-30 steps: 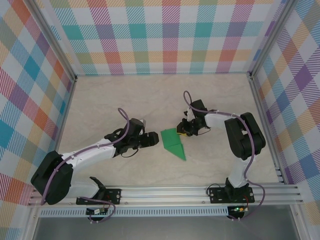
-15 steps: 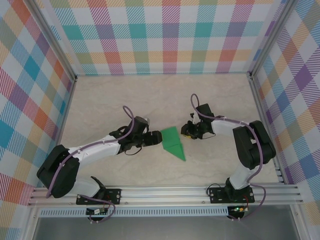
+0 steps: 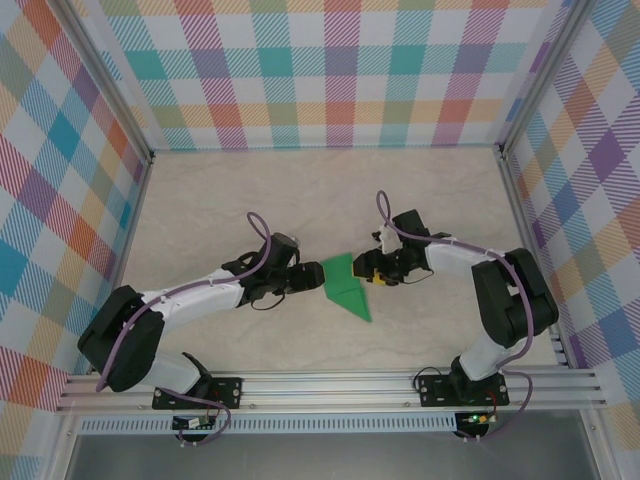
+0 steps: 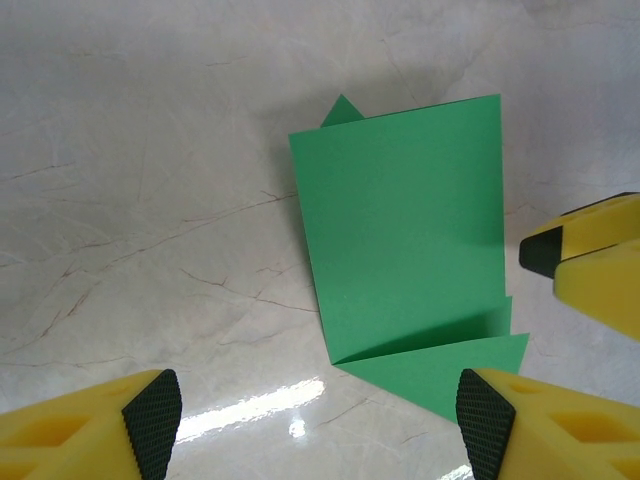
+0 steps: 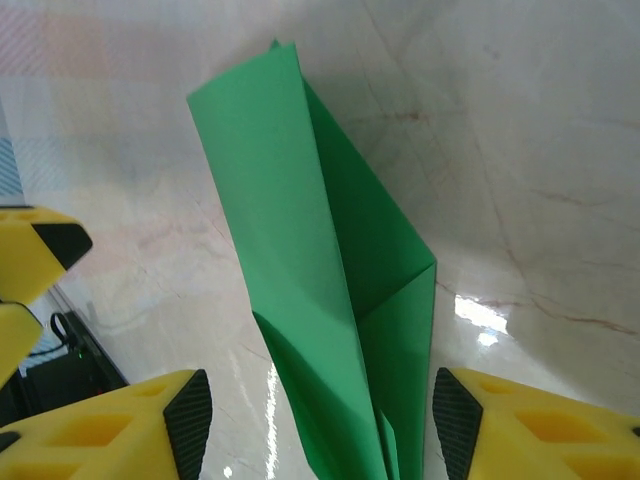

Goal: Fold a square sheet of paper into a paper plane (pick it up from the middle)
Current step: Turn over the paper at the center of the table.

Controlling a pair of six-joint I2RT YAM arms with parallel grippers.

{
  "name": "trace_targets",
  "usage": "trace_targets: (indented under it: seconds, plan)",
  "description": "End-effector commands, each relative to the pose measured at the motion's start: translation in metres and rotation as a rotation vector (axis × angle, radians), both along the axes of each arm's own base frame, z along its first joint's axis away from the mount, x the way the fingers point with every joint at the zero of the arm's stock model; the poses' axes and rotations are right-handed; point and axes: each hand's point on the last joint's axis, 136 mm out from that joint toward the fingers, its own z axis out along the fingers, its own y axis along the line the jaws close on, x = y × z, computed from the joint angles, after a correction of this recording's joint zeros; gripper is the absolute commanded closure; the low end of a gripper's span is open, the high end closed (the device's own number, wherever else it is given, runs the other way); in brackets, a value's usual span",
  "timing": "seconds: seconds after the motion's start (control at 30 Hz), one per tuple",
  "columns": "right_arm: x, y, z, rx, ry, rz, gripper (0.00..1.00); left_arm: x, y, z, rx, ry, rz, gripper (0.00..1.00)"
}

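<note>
Left claw (image 3: 318,280) spread, just beside the left edge of the half-folded paper plane (image 3: 346,287), flat mid-surface (image 3: 250,200). Right claw (image 3: 362,272) spread astride its right edge, apparently not pinching. Judged mid-fold; next: pinch a flap, crease lengthwise. Bare surface all round, walls well apart.

left pincer (image 4: 318,415) spread, right pincer (image 5: 320,415) spread
</note>
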Motion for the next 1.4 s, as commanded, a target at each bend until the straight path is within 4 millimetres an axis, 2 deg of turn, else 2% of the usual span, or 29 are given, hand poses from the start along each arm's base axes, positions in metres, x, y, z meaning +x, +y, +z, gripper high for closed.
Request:
trace_targets:
  seconds: [0.0, 0.17, 0.2, 0.3, 0.43, 0.57, 0.67, 0.77, 0.9, 0.93, 1.07, 1.13, 1.2, 1.23, 1.37]
  plan:
    - [-0.007, 0.013, 0.004, 0.068, 0.002, 0.091, 0.39, 0.004, -0.006, 0.007, -0.009, -0.012, 0.009, 0.25]
    - [0.003, 0.020, -0.005, 0.078, 0.024, 0.102, 0.49, 0.003, -0.006, 0.005, -0.009, -0.007, 0.006, 0.25]
    - [0.005, 0.022, -0.005, 0.082, 0.027, 0.103, 0.52, 0.003, -0.006, 0.006, -0.010, -0.008, 0.007, 0.25]
    - [0.008, 0.023, -0.006, 0.088, 0.027, 0.094, 0.70, 0.002, -0.005, 0.004, -0.004, -0.004, 0.007, 0.25]
    - [0.013, 0.020, -0.010, 0.069, 0.034, 0.040, 0.84, 0.002, -0.005, 0.002, -0.008, 0.001, 0.008, 0.25]
    - [0.014, 0.017, -0.011, 0.096, 0.046, -0.055, 0.91, 0.002, -0.005, 0.001, -0.009, 0.000, 0.010, 0.25]
    - [0.016, 0.015, -0.012, 0.126, 0.051, -0.152, 0.93, 0.002, -0.006, 0.002, -0.013, -0.001, 0.009, 0.25]
    - [0.017, 0.008, -0.010, 0.125, 0.034, -0.232, 0.91, 0.002, -0.006, 0.003, -0.015, -0.002, 0.010, 0.25]
    - [0.016, 0.000, -0.007, 0.080, 0.014, -0.252, 0.76, 0.002, -0.007, 0.001, -0.014, 0.002, 0.006, 0.25]
    - [0.015, -0.001, -0.003, 0.069, 0.003, -0.241, 0.69, 0.002, -0.008, 0.001, -0.017, 0.003, 0.002, 0.25]
    - [0.008, -0.013, 0.010, -0.002, -0.045, -0.224, 0.64, 0.003, -0.007, 0.003, -0.020, -0.004, 0.011, 0.25]
    - [-0.001, -0.014, 0.021, -0.002, -0.067, -0.183, 0.65, 0.004, -0.006, 0.004, -0.019, -0.010, 0.022, 0.25]
    - [-0.012, -0.007, 0.030, 0.032, -0.059, -0.128, 0.75, 0.004, -0.003, 0.005, -0.016, -0.015, 0.035, 0.25]
    - [-0.017, -0.004, 0.030, 0.023, -0.054, -0.111, 0.81, 0.005, -0.002, 0.005, -0.013, -0.018, 0.042, 0.25]
    - [-0.037, 0.009, 0.025, 0.003, -0.016, -0.042, 0.90, 0.006, 0.000, 0.004, 0.001, -0.020, 0.048, 0.25]
